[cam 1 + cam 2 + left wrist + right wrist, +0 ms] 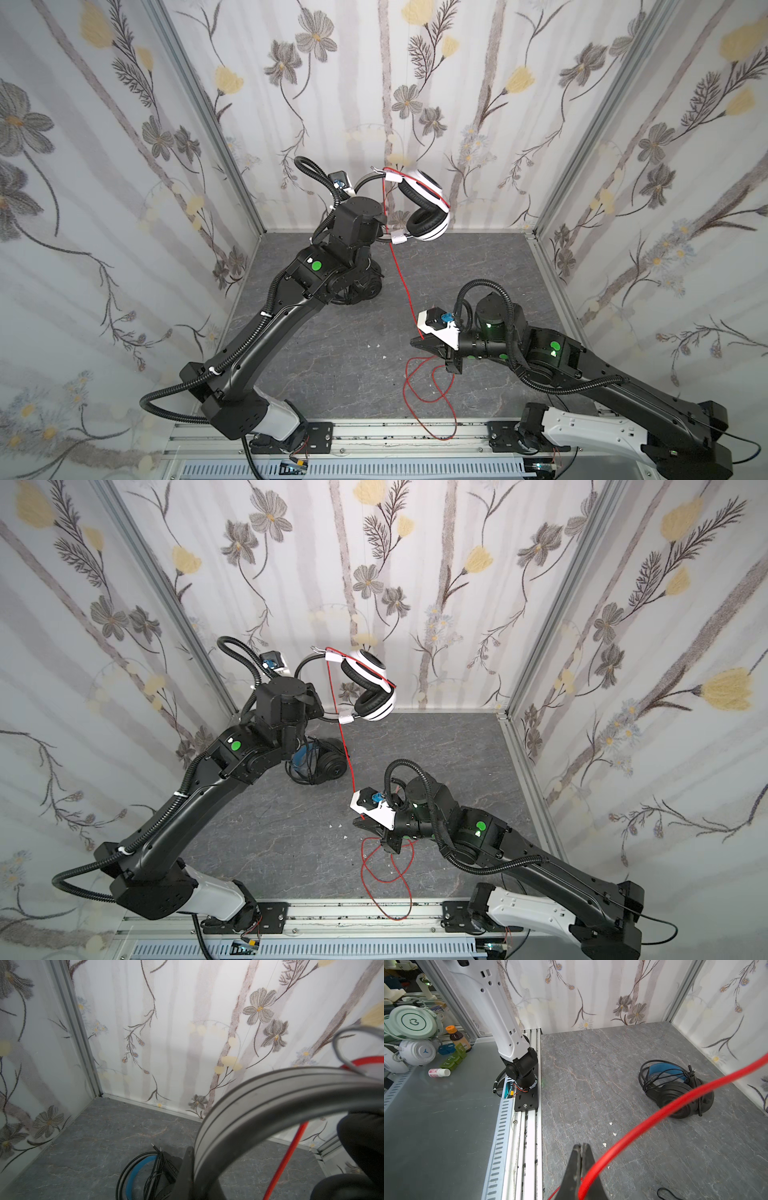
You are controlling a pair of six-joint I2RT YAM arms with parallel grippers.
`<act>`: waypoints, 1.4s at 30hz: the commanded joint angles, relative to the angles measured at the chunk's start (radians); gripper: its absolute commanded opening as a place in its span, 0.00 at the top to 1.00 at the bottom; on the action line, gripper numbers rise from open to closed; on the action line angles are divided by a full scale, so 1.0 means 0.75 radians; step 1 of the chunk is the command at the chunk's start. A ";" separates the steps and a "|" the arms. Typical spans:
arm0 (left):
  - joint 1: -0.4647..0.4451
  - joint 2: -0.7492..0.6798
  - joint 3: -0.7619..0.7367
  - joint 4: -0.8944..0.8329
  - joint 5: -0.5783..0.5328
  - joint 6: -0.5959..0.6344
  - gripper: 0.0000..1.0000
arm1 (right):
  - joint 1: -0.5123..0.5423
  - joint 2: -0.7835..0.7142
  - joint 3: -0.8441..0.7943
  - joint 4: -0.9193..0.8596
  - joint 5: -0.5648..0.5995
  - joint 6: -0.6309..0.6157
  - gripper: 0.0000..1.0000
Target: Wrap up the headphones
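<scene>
The white headphones (432, 232) (376, 715) with black earpads hang in the air near the back wall. My left gripper (193, 1153) is shut on their grey headband (270, 1095); in both top views its own wrist hides it. Their red cable (401, 274) (347, 750) runs taut down to my right gripper (415, 343) (358, 821) (581, 1145), which is shut on it well above the table. The rest of the cable lies in loose loops (432, 390) by the front rail. The black headphones (328, 762) (675, 1093) (133, 1172), blue inside the band, lie on the table with their cable bundled, partly under my left arm.
Flowered walls close the grey stone table (332, 353) on three sides. A metal rail (395, 432) runs along the front with both arm bases on it. Small white scraps (610, 1124) lie mid-table. Beyond the rail sit more headphones and a bottle (456, 1038).
</scene>
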 commanded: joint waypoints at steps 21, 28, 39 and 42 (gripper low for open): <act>-0.150 -0.031 -0.395 -0.285 0.371 0.500 1.00 | -0.135 0.083 0.361 -0.342 0.358 -0.207 1.00; -0.194 -0.029 -0.372 -0.444 0.425 0.552 1.00 | -0.173 0.085 0.361 -0.343 0.682 -0.263 1.00; -0.222 -0.059 -0.284 -0.531 0.526 0.589 1.00 | -0.258 0.112 0.347 -0.270 0.907 -0.247 0.96; -0.229 -0.038 -0.239 -0.572 0.632 0.575 1.00 | -0.347 0.112 0.353 -0.230 0.837 -0.230 0.95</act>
